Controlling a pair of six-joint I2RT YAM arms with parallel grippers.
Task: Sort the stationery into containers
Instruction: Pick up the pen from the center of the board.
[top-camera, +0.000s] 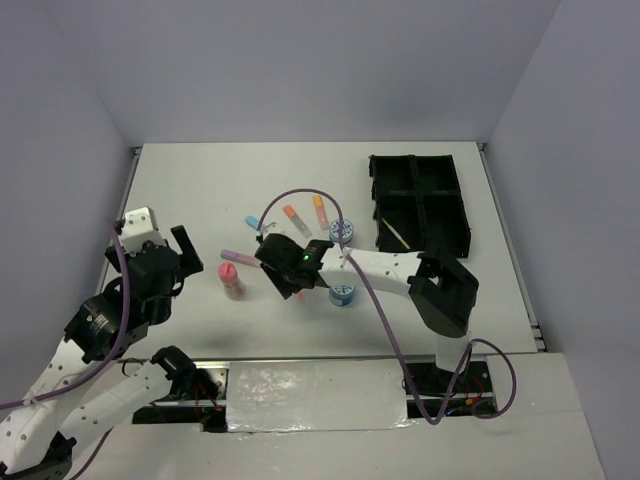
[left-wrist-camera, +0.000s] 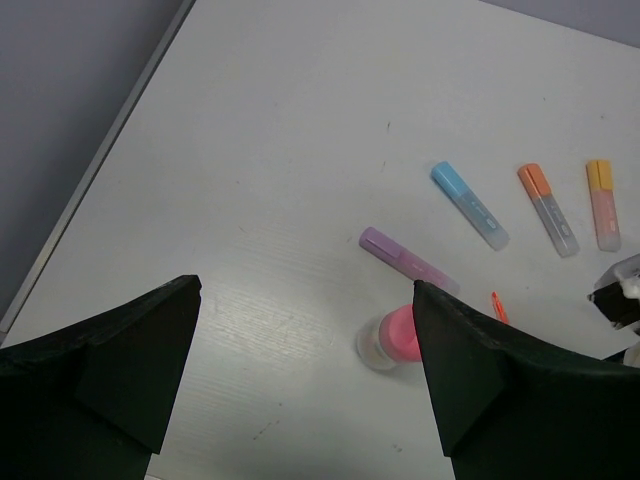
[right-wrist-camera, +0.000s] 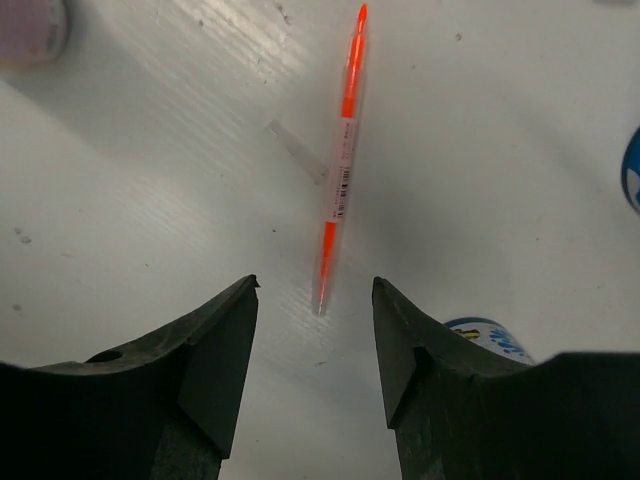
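My right gripper is open, low over the table, its fingertips either side of the near end of a thin orange pen without touching it. One blue-white tub sits right beside it; the other tub is farther back. My left gripper is open and empty, left of the pink bottle, which stands by its right finger. A purple highlighter, a blue one, an orange one and a yellow-orange one lie beyond. The black four-compartment tray is at the back right.
A thin yellow pen lies in the tray's near left compartment. The right arm's purple cable arches over the highlighters. Grey walls close in the table on the left, back and right.
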